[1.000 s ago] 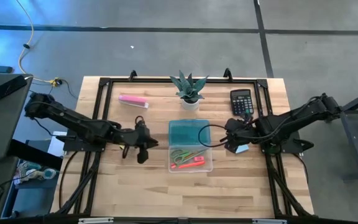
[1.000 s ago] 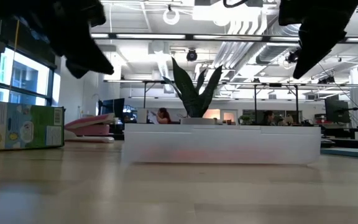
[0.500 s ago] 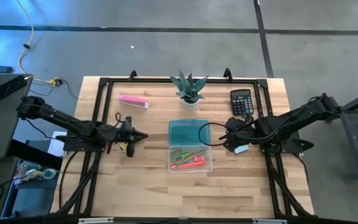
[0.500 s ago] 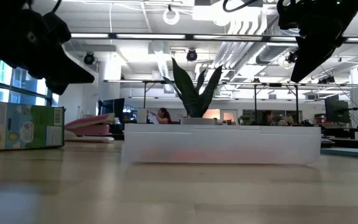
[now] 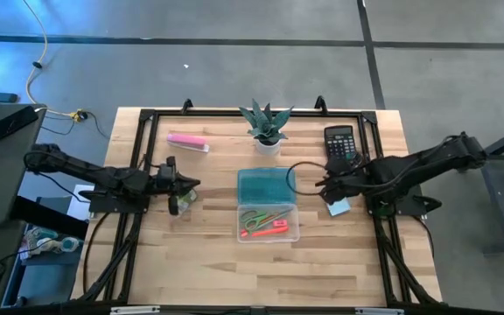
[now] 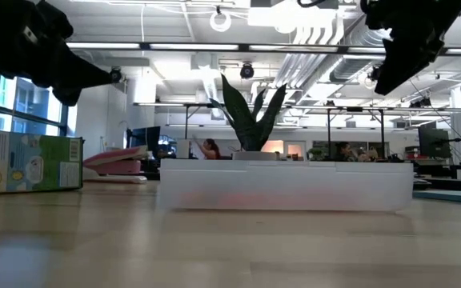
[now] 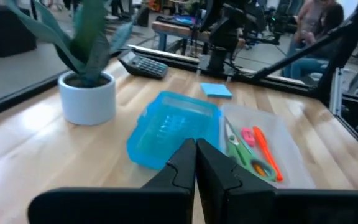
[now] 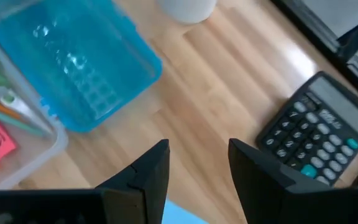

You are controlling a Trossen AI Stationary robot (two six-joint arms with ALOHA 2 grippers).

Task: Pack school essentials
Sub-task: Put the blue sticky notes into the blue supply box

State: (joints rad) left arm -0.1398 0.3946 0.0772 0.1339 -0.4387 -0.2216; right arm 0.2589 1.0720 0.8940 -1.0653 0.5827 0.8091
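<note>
An open pencil case lies mid-table: blue lid (image 5: 265,185) on the far side, clear tray (image 5: 291,234) on the near side. In the tray are green-handled scissors (image 7: 234,142), a red-orange pen (image 7: 266,152) and a small red eraser (image 7: 248,135). The light-blue sticky pad (image 5: 339,207) lies flat on the wood, right of the tray. My left gripper (image 5: 192,186) is shut and hovers left of the case, touching nothing. My right gripper (image 5: 320,184) is open and hovers between the lid and the sticky pad, whose corner (image 8: 180,215) shows below its fingers.
A black calculator (image 5: 339,143) lies at the far right, just beyond my right gripper. A potted plant (image 5: 267,129) stands behind the lid, and a flat pink bar (image 5: 187,142) lies at the far left. A green box (image 6: 27,163) shows at the left in the low view.
My left gripper drew back from beside the tray toward the table's left edge, rising a little. My right gripper moved a little toward the far edge, and more of the sticky pad now shows on the table.
</note>
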